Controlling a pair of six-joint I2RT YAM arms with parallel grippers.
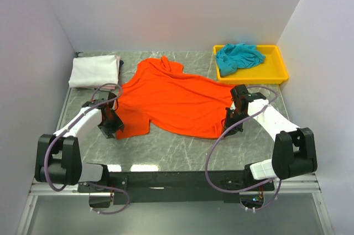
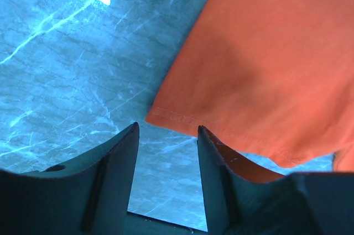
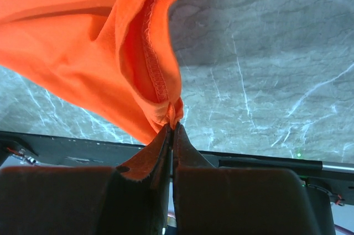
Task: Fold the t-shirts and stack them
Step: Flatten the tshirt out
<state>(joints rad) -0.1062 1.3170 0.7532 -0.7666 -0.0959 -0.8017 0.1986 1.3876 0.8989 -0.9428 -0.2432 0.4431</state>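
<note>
Orange-red t-shirt [image 1: 171,99] sprawls mid-frame, its hem pinched by the right gripper [image 3: 172,127] while the left gripper [image 2: 166,131] stands spread at the opposite corner, which it likely must grasp before folding

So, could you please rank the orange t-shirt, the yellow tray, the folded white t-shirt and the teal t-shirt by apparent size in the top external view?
1. orange t-shirt, spread out
2. yellow tray
3. white t-shirt, folded, and teal t-shirt, crumpled: too alike to rank
</note>
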